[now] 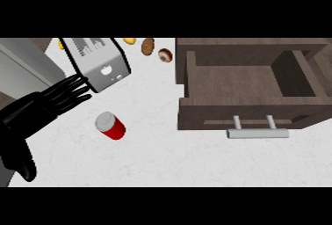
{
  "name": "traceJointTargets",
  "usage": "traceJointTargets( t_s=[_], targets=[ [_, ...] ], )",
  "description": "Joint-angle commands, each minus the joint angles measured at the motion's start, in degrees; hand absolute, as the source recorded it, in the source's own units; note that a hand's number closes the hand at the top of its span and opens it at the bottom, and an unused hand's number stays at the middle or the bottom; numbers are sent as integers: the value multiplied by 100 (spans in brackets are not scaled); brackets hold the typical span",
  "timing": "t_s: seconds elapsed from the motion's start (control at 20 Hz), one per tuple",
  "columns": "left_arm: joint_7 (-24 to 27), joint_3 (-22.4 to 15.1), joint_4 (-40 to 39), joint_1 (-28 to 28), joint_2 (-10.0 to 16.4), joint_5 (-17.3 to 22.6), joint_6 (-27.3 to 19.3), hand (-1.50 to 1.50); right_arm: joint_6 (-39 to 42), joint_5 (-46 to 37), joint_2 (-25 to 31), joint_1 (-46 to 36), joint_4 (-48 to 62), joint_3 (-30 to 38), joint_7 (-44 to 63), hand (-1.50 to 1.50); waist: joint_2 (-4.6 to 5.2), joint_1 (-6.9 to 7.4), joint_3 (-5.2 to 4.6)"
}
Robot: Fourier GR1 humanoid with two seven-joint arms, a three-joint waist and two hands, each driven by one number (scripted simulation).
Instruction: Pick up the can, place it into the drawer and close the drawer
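- The left hand [29, 115], at the left of the frame, is black all over, with a broad, blocky palm.
- Its fingers [68, 90] are slim and rod-like, with thin pale highlights along their edges.
- The thumb [23, 160] is thicker, black, with a rounded tip.
- A grey sliver in the lower left corner looks like the forearm [4, 178].

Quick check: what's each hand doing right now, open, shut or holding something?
Left hand: open, fingers straight, holding nothing.
Right hand: not in view.
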State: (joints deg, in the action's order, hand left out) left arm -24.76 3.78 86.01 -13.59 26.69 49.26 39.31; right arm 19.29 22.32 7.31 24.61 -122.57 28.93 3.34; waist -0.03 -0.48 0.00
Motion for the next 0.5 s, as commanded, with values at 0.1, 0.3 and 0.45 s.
traceJointTargets(
  t_s=[0.1,0.3,0.45],
  targets=[
    [424,-3,-632,-181,-478,-999,194,-150,434,159,-34,81,263,418,-202,-150,4,-16,-1],
    [1191,-64,-1110,-113,-812,-1943,554,-150,246,-114,-212,-209,149,205,-15,-150,12,-5,-3],
    [1213,158,-1149,-160,-708,-2078,288,-150,587,448,-94,131,10,608,154,-150,2,-7,-2]
  ],
)
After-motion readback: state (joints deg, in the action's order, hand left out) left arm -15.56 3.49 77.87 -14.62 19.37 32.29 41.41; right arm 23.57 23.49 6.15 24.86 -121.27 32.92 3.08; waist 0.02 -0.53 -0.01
